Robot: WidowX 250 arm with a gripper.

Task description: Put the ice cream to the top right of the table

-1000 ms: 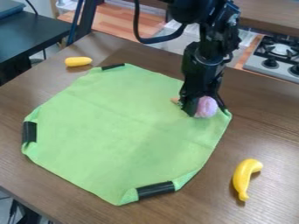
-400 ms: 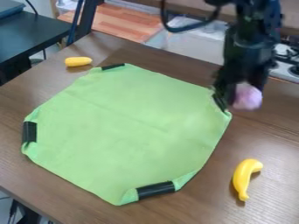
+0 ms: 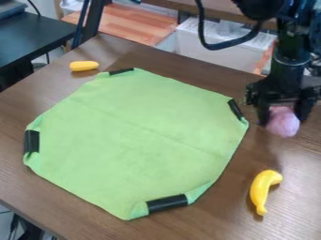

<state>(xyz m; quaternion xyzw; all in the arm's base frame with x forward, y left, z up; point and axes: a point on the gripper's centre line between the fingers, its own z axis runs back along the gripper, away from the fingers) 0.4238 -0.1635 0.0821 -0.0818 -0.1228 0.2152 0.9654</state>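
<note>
My gripper (image 3: 281,117) hangs over the right part of the brown table (image 3: 213,206), just to the right of the green cloth's right corner. Its two fingers stand on either side of the pink ice cream (image 3: 283,123), shut on it. The pink scoop faces the camera between the fingertips; the cone is hidden behind it and the gripper. From this view I cannot tell whether the ice cream touches the table.
A green cloth (image 3: 132,140) with black strips at its corners covers the table's middle. A yellow banana (image 3: 263,190) lies at the lower right. Another yellow object (image 3: 84,65) lies at the far left. Behind the table's back edge are a white box and part of a stove.
The gripper has moved right with the ice cream, from over the cloth's right corner to beyond it. It has also turned, and the scoop now faces the camera more squarely.
</note>
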